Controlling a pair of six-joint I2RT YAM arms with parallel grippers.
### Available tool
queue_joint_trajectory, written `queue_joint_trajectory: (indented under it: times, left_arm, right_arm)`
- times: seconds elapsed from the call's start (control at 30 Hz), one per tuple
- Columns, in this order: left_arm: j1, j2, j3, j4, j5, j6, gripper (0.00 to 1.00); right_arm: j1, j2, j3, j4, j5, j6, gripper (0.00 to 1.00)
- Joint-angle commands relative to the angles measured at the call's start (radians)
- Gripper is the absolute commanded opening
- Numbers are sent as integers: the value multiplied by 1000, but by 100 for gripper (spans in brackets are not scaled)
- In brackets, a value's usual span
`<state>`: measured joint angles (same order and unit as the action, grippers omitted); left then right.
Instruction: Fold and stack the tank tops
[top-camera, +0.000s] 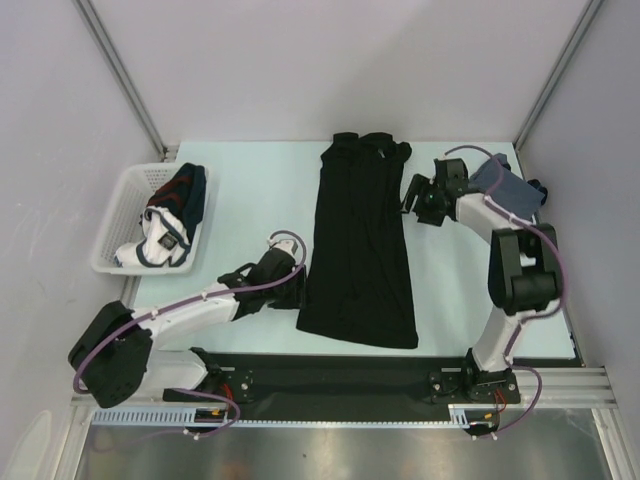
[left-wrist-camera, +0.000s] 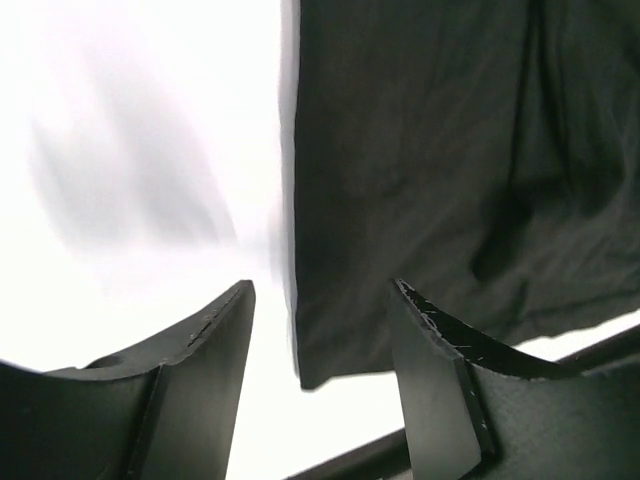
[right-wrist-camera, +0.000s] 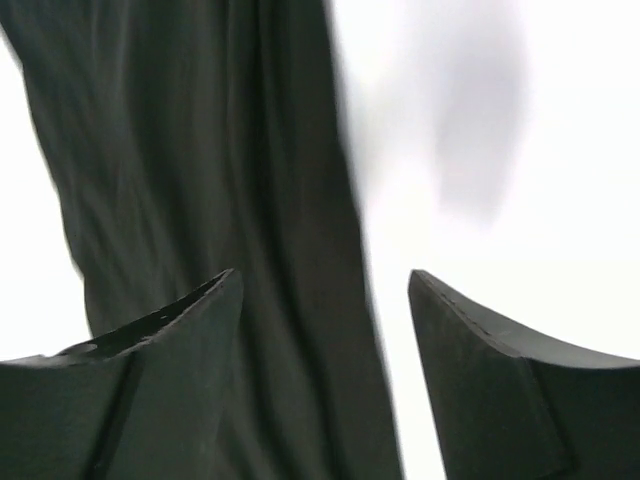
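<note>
Though partly behind right arm (top-camera: 520, 272) (far corner), blue-grey tank top (top-camera: 508, 187)

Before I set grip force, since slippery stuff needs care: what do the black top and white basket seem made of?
The black top looks like soft matte knit cloth, perhaps cotton: it lies limp with long folds and no shine. The white basket looks like hard moulded plastic: thin stiff walls pierced by a regular grid of holes.
</note>
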<state>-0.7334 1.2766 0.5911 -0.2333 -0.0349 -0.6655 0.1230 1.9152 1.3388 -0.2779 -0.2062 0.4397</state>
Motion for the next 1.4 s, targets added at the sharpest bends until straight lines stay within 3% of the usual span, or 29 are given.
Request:
queue_joint_trajectory:
  times: [0.0,0.13,0.3,0.37,0.87,0.97,1.0,1.03,1.37]
  left_arm:
    - [-52,-72,44,-96,-92,-22,60]
    - [-116,-66,105,-116,-65,-22,53]
    - [-211,33,190,-80,-25,-37,37]
    - [-241,85,210,-58,-8,-45,35]
    - [-288,394,392,-20,17,-40,41]
    - [-299,409,406,-35,6,-45,22]
    - [-302,405,406,-40,-2,-46,8]
    - [-308,389,408,-47,-10,-49,2]
    - [-325,239,420,-129,21,-57,0]
  right_arm:
    - [47,-201,-146,23,48,-16,71]
    - [73,-443,-392,2,73,-19,66]
    - [81,-637,-564,-36,67,-7,64]
    - [83,-698,-616,-47,64,-1,63]
    - [86,-797,-725,-70,16,-15,65]
    - [86,-805,-731,-69,8,-13,65]
    - [86,-805,-731,-69,8,-12,65]
    - [84,-808,-733,-69,8,-12,65]
    - [86,-815,-737,-83,-24,-1,65]
